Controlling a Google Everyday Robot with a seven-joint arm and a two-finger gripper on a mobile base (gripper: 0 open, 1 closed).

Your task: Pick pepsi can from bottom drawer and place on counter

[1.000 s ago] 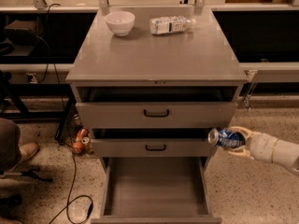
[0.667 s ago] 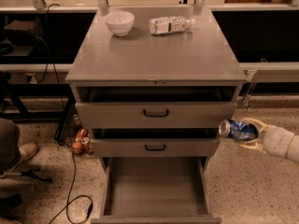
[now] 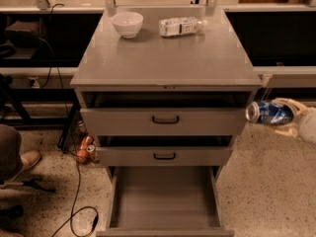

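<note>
My gripper (image 3: 276, 115) is at the right of the cabinet, level with the top drawer's front. It is shut on the pepsi can (image 3: 265, 113), a blue can with a silver end, held on its side with the end toward the cabinet. The can is in the air, just off the cabinet's right edge. The bottom drawer (image 3: 165, 201) is pulled open below, its flat grey inside bare. The counter (image 3: 163, 58) is the grey cabinet top, above and left of the can.
A white bowl (image 3: 127, 23) and a clear plastic water bottle (image 3: 180, 26) lying on its side sit at the back of the counter. Two shallower drawers with black handles (image 3: 165, 119) are partly open. Cans (image 3: 85, 147) and a cable lie on the floor at left.
The gripper with the pepsi can has risen and moved right, from beside the middle drawer to beside the top drawer.
</note>
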